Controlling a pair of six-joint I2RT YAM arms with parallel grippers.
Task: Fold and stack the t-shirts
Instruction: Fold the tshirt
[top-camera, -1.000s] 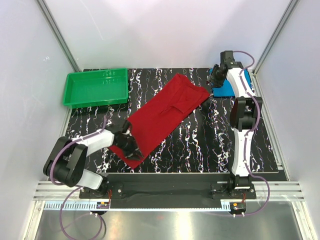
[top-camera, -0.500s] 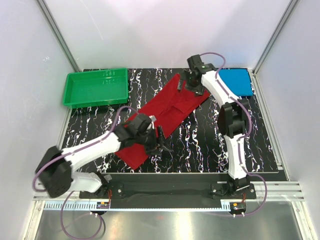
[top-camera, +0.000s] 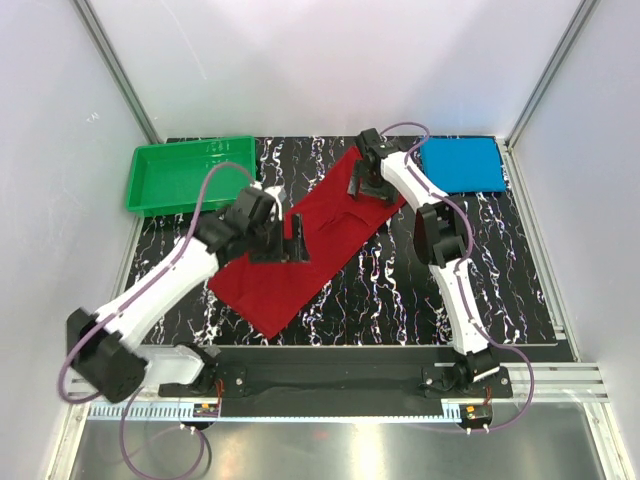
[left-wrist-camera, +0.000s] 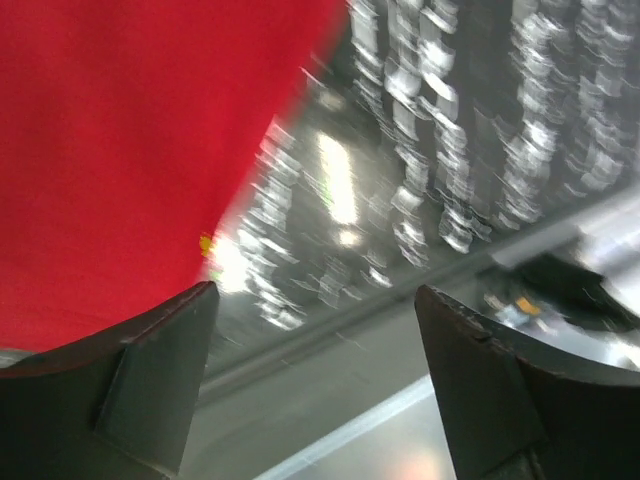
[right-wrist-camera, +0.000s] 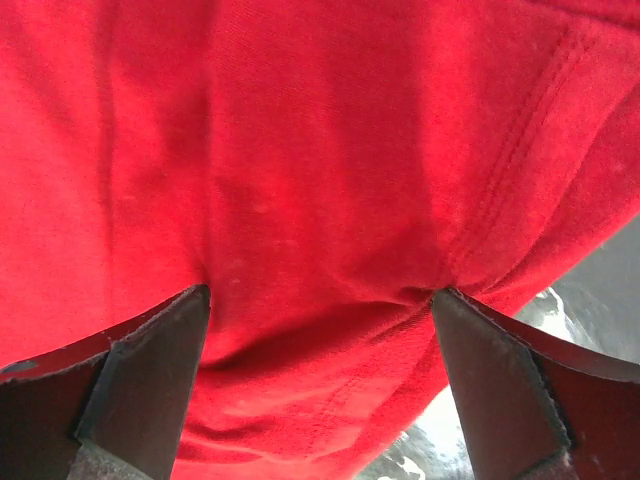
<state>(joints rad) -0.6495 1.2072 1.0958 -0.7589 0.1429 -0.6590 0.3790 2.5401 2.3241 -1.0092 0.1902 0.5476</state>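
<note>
The deep red t-shirt (top-camera: 310, 240) lies as a long folded strip running diagonally across the black marbled table (top-camera: 400, 290). The blue t-shirt (top-camera: 460, 165) rests as a neat folded rectangle at the far right corner. My left gripper (top-camera: 295, 240) hovers open over the red strip's middle. In the left wrist view, red cloth (left-wrist-camera: 130, 150) fills the upper left, and nothing is between the open left gripper's (left-wrist-camera: 315, 295) fingers. My right gripper (top-camera: 362, 186) is at the strip's far end. It stands open, its fingertips (right-wrist-camera: 195, 300) pressing down into bunched red cloth (right-wrist-camera: 320, 180).
A green plastic tray (top-camera: 190, 175) sits at the far left corner. White walls with metal posts enclose the table on three sides. The arm bases and a metal rail (top-camera: 340, 385) line the near edge.
The left arm lifted from the red shirt's near end toward its middle and opened. The right arm swung from the blue shirt over to the red shirt's far end, jaws opened wide.
</note>
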